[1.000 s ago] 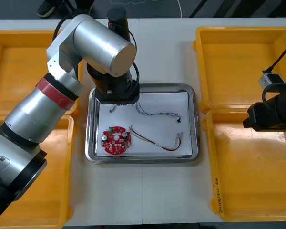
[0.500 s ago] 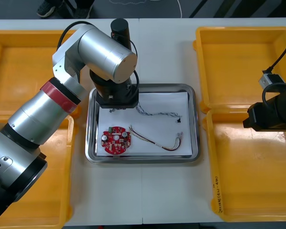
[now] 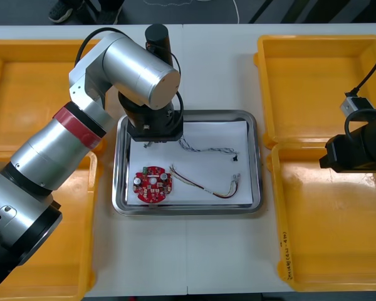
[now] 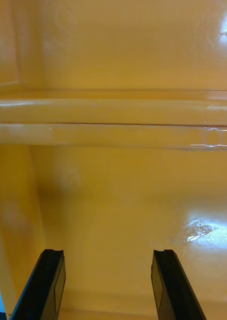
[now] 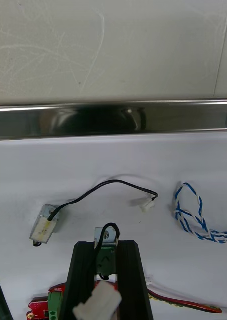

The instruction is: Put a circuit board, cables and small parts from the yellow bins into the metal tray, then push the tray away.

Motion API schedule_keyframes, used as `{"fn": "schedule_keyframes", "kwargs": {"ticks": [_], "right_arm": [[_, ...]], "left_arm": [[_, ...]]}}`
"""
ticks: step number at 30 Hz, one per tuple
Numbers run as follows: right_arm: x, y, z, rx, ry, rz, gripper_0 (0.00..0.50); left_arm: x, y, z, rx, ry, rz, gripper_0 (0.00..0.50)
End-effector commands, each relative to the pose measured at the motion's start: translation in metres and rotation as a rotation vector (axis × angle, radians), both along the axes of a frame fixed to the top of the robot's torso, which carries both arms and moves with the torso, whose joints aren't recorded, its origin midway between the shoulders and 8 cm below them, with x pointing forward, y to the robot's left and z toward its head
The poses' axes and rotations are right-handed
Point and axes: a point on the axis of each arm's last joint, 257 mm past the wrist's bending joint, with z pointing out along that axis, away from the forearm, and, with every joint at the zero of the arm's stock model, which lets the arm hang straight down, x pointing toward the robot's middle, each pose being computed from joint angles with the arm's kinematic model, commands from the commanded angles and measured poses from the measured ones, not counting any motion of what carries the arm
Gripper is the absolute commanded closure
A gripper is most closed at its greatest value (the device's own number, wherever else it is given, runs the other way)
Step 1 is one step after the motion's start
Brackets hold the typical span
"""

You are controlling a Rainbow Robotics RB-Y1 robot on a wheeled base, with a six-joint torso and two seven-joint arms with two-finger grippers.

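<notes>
Left claw [image 5: 107,248] clamped; right claw [image 4: 107,256] spread, parked.

Metal tray [image 3: 254,164], white inside, holds everything. Gripped small metal part [image 5: 107,257] with black lead and white plug is clamped between the left gripper [image 5: 107,245] fingers. Loose small metal part [image 5: 43,227] lies flat just off one fingertip. Black cable [image 5: 116,181] arcs ahead. Twisted blue-white cable [image 5: 193,216] lies off the other. Round red circuit board [image 3: 152,184] and red-yellow cable [image 3: 200,185] lie flat, wrist-side.

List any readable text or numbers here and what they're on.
Dark handwriting on the near right yellow bin's rim: too small to read.
Print on the red circuit board: too small to read.
No other text. Left gripper, jaws shut on a small metal part, is over the metal tray.
</notes>
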Motion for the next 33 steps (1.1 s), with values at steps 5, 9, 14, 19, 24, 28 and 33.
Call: {"fn": "schedule_keyframes", "kwargs": {"ticks": [5, 9, 14, 19, 24, 28, 33], "right_arm": [[0.000, -0.004, 0.009, 0.011, -0.025, -0.024, 0.000], [0.000, -0.004, 0.009, 0.011, -0.025, -0.024, 0.000], [0.000, -0.004, 0.009, 0.011, -0.025, -0.024, 0.000], [0.000, -0.004, 0.009, 0.011, -0.025, -0.024, 0.000], [0.000, -0.004, 0.009, 0.011, -0.025, -0.024, 0.000], [0.000, -0.004, 0.009, 0.011, -0.025, -0.024, 0.000], [0.000, -0.004, 0.009, 0.011, -0.025, -0.024, 0.000]], "left_arm": [[-0.002, -0.015, -0.002, 0.007, -0.018, -0.078, 0.387], [-0.002, -0.014, -0.002, 0.010, -0.019, -0.080, 0.141], [-0.002, -0.013, -0.002, 0.011, -0.020, -0.081, 0.000], [-0.001, -0.013, 0.001, 0.007, -0.024, -0.075, 0.000], [0.003, -0.005, 0.015, 0.005, -0.045, -0.070, 0.000], [0.005, 0.007, 0.030, 0.001, -0.061, -0.054, 0.000], [0.004, 0.029, 0.050, 0.021, -0.080, -0.037, 0.000]]}}
